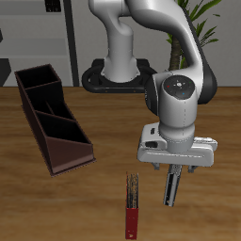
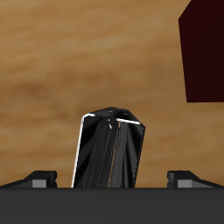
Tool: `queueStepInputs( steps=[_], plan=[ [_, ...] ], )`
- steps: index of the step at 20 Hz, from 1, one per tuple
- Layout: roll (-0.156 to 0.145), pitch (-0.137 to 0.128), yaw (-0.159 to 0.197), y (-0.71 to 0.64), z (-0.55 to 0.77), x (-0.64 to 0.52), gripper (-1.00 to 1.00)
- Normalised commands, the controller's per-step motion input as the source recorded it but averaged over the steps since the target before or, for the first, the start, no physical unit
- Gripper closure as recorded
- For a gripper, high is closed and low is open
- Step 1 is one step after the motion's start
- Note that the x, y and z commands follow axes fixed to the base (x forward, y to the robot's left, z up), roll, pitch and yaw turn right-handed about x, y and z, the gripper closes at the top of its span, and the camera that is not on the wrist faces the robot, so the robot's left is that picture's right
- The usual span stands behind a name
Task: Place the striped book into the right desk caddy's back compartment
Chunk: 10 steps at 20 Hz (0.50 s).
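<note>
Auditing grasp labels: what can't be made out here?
Exterior view: grip contact on the striped book is hidden behind the gripper.
Wrist view: fingers cut off by the frame edge; the red book shows one corner only.
Exterior view: tabletop book too small to identify.

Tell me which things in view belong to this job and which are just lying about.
For the job:
- striped book, held in the gripper
- right desk caddy
- its back compartment

Lying about:
- red book, near the table's front edge
- potted plant, behind the robot
</note>
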Motion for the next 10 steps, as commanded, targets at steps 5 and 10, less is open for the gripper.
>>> queueStepInputs(
  steps=[5,10],
  plan=[
    [0.021,0.012,-0.008,0.02,-0.14,-0.04,1.00],
    [0.023,0.000,-0.007,0.06,-0.04,-0.05,1.00]
  ],
)
